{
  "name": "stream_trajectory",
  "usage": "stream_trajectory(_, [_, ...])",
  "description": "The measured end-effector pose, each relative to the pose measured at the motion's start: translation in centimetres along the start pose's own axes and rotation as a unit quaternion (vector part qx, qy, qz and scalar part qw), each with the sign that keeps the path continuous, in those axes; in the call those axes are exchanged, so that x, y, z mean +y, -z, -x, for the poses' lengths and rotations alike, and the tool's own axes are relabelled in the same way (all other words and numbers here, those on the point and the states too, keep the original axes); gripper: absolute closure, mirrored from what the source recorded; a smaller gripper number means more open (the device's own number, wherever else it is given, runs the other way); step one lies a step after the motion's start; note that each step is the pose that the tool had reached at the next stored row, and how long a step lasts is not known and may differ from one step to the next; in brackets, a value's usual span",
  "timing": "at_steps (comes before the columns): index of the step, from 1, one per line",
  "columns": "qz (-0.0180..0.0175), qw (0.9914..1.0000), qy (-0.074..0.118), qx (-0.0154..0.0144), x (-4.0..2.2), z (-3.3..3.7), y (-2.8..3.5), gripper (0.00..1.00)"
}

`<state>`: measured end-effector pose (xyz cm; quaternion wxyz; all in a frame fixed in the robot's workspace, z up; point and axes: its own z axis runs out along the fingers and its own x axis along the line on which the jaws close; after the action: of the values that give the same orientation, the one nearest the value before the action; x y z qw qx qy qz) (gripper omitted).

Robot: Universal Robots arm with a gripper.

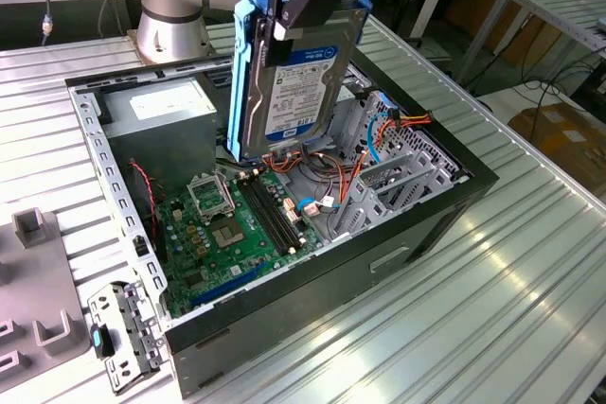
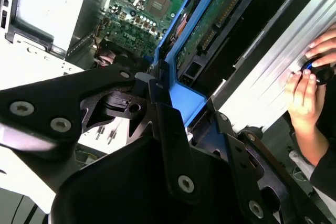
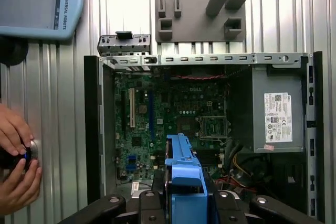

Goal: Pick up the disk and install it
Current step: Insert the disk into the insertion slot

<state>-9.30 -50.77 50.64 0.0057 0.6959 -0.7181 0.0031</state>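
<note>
The disk [image 1: 295,82], a silver-grey drive with a white-and-blue label in a blue carrier bracket, hangs upright on edge above the open computer case [image 1: 426,224]. My gripper [image 1: 289,21] is shut on its upper end, black fingers clamping both faces. The drive's lower edge sits just above the motherboard [image 1: 237,224] and the cables beside the grey drive cage [image 1: 398,172]. The second wrist view shows the disk's green circuit board [image 2: 210,24] and blue carrier running away from the gripper [image 2: 157,103]. The first wrist view looks down on the carrier's blue edge [image 3: 184,177] over the case.
A grey power supply [image 1: 156,106] with a white sticker fills the case's back corner. A loose metal bracket [image 1: 118,333] and grey fixture blocks [image 1: 28,234] lie on the ribbed table beside the case. A person's hands [image 3: 16,161] rest on a knob beside the case.
</note>
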Motion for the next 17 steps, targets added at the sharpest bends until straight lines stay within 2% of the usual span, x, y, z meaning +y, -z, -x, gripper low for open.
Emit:
stream_trajectory(3, [0.0000,1.00000,0.000,0.0001,-0.81,-0.02,-0.03,0.63])
stream_trajectory(5, [0.0000,1.00000,0.000,0.0001,-1.83,0.01,-0.05,0.63])
stream_trajectory(15, [0.0000,1.00000,0.000,0.0001,-4.83,0.11,-0.10,0.63])
stream_trajectory(17, [0.0000,1.00000,0.000,0.0001,-5.82,0.12,-0.14,0.63])
